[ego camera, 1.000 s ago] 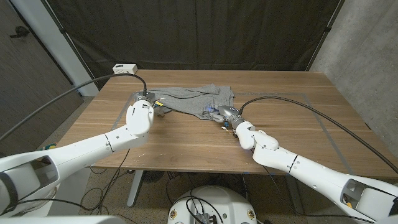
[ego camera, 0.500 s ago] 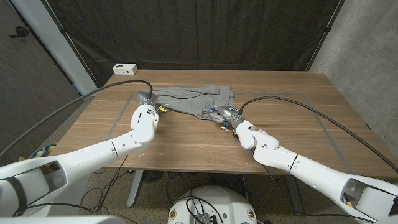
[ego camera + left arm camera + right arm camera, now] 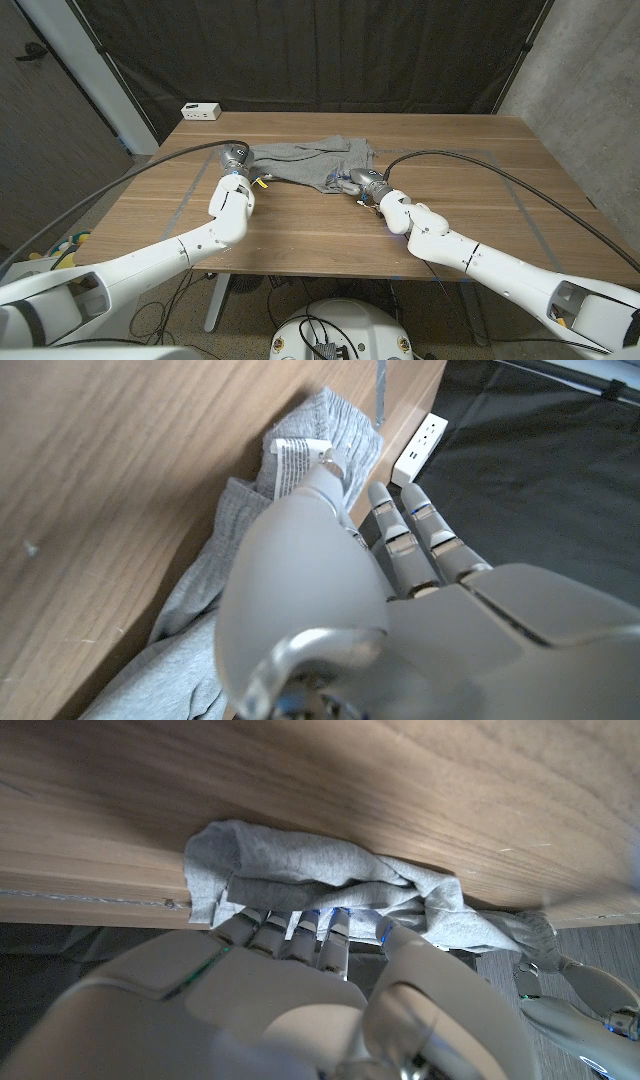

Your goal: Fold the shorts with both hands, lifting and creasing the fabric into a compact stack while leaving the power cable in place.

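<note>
Shorts (image 3: 312, 160) are lying crumpled at the bench's (image 3: 470, 215) far middle. My left hand (image 3: 236, 160) has been sliding forward onto their left end, fingers over the cloth; my right hand (image 3: 362, 182) is staying at the right end. Whether either is gripping, I cannot tell. Both ends look nearly ready for lifting. Dark curtains are hanging behind the wooden bench.

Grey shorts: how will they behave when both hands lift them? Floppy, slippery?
Likely floppy: the grey shorts lie rumpled in soft folds on the wooden table, so lifted edges should sag. Probably light, thin jersey-like fabric bunching at the right robot hand. Probably not slippery; the cloth looks matte, though it may drag and bunch near the left robot hand.
</note>
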